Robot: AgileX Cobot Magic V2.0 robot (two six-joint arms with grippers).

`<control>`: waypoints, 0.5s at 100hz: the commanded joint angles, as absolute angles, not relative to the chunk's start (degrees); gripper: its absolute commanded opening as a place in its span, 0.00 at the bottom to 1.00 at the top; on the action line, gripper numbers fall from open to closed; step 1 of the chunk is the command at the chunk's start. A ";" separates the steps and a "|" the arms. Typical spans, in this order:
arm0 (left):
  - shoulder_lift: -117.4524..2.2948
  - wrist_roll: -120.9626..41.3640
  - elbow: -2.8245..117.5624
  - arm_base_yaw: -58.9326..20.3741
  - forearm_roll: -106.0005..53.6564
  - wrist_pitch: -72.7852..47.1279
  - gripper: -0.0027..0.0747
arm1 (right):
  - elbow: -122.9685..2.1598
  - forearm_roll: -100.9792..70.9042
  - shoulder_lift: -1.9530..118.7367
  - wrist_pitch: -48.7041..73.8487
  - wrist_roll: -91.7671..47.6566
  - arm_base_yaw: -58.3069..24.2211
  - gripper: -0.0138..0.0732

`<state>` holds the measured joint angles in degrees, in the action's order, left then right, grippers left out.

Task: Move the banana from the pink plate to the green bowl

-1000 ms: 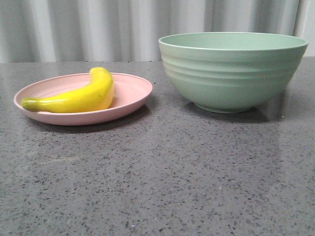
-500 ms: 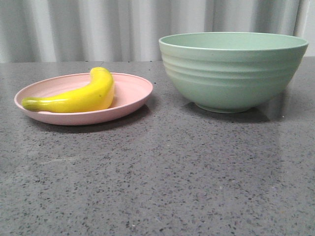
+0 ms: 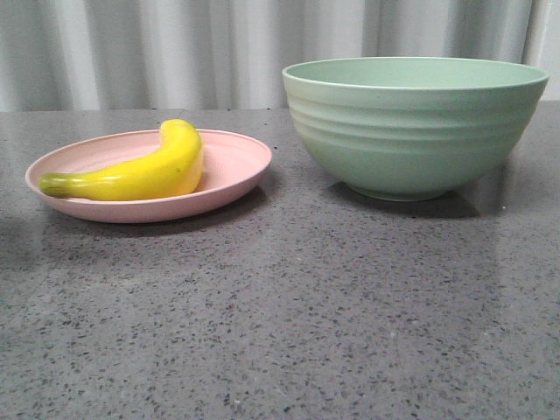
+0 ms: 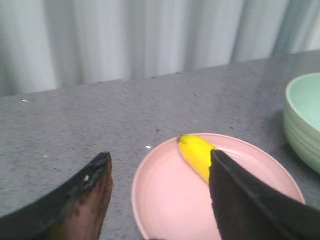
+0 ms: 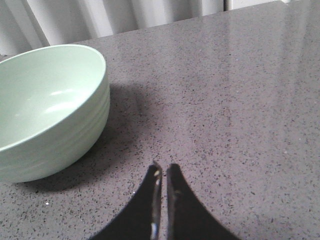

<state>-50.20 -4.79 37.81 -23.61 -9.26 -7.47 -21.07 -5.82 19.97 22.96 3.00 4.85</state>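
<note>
The glossy, curved banana [image 3: 140, 172] lies in the shallow matte pink plate [image 3: 236, 162], beside the deep ridged green bowl [image 3: 411, 127] on the speckled grey table [image 3: 289, 306]. Left gripper [image 4: 160, 172] jaws gape wide above the plate; right gripper [image 5: 162, 177] jaws sit together, empty.

The left hand's [image 4: 159, 165] finger [image 4: 240, 200] hides most of the banana [image 4: 196, 152].

Soft, even light fills all 3 views, casting faint shadows under the pink plate [image 3: 236, 179] and green bowl [image 3: 411, 131], pale glare on the tabletop [image 5: 260, 45] at upper right, while the left wrist picture looks blurred.
</note>
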 commanded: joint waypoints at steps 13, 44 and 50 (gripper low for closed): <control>-60.42 -4.89 47.43 -30.82 -9.39 -12.71 0.56 | -23.03 -5.58 20.86 19.39 2.97 5.13 0.07; -73.12 -4.89 56.98 -33.22 -15.63 -24.81 0.66 | -23.03 -5.58 20.86 19.39 2.97 5.13 0.07; -75.34 -4.89 58.59 -33.22 -17.11 -28.09 0.66 | -23.03 -5.58 20.86 19.39 2.97 5.13 0.07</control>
